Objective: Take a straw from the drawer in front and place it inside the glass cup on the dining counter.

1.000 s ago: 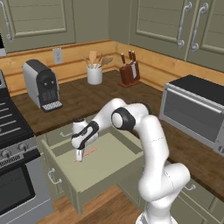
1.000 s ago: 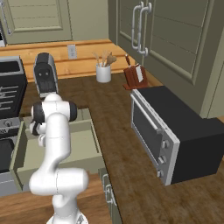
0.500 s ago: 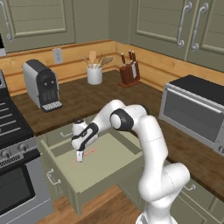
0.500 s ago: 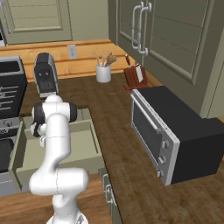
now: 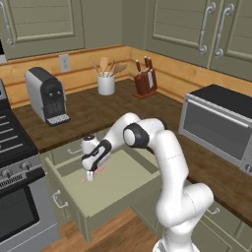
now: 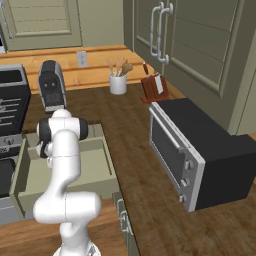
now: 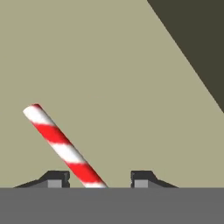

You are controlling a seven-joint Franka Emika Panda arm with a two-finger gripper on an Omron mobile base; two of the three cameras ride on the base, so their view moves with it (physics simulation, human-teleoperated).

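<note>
1. We judge the chief risk to be a lopsided catch; in the hand view the straw [image 7: 64, 146] runs slantwise between the two dark tips, nearer one tip than the other, so the jaws might roll it aside or pinch it close to one end.
2. A grip near the end could let it swing on the lift and catch the drawer [image 5: 118, 194] wall.
3. The gripper [image 5: 90, 175] stands low over the drawer floor, straddling the straw; its jaws are part-way apart, with a gap showing on the far side, so it is not gripped yet.
4. The straw lies flat on the drawer floor, under the gripper.
</note>
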